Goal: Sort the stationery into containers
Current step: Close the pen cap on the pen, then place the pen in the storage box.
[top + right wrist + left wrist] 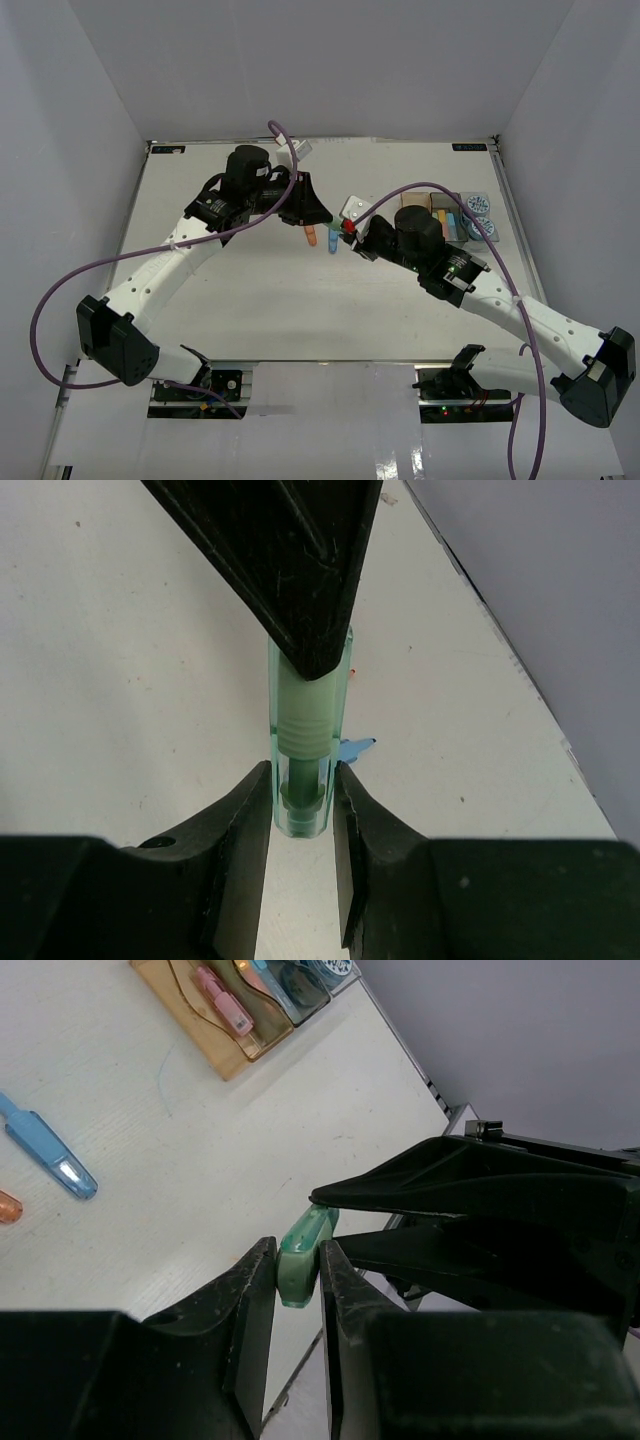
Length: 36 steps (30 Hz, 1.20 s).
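A green stick (pixel 300 1252) is held in the air between both grippers. My left gripper (pixel 298 1255) is shut on one end of it. My right gripper (pixel 303 780) is shut on the clear-capped end (pixel 303 730). In the top view the two grippers meet at mid-table, left (pixel 316 215) and right (pixel 346 229), and the green stick shows a little between them. A light blue stick (pixel 50 1150) and an orange stick (pixel 7 1206) lie on the table below them. The amber bin (pixel 232 1058) holds a pink stick (pixel 225 1002).
The three bins stand in a row at the right of the table: amber (pixel 440 213), grey (pixel 459 222) and clear (pixel 481 217), the clear one with round patterned tubs (pixel 475 203). Purple cables loop over both arms. The enclosure walls stand close behind.
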Each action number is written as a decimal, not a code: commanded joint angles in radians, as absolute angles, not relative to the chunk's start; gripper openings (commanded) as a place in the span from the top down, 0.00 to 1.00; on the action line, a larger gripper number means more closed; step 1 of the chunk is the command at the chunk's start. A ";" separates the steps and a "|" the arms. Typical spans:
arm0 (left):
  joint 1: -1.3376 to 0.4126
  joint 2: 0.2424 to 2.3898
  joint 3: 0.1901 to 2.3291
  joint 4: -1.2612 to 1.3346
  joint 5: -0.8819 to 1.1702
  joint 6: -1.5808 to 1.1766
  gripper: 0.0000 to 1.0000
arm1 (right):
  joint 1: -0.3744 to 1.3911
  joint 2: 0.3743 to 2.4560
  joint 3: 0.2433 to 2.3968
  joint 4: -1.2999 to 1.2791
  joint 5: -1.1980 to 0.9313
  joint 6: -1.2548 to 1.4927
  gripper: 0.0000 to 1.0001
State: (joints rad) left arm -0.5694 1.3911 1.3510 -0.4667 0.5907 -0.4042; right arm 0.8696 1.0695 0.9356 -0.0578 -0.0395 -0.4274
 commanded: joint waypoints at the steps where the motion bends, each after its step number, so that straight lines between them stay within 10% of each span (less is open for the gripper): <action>1: -0.614 1.427 1.345 -0.586 0.600 -0.394 0.67 | 0.900 1.026 1.054 0.400 -0.158 -0.443 0.92; 14: -0.548 1.299 1.623 -0.508 0.184 -0.278 0.05 | 0.900 0.989 0.749 0.249 -0.005 -0.387 0.92; 36: -0.424 1.094 0.990 -0.210 -0.144 -0.256 0.02 | 0.376 1.409 1.017 -0.133 0.296 0.040 0.92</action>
State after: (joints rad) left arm -0.4667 1.1236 1.0332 -0.2760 -0.0948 -0.2584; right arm 0.3908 1.3403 0.9527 -0.0681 0.3149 -0.0391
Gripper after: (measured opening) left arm 0.979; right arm 0.327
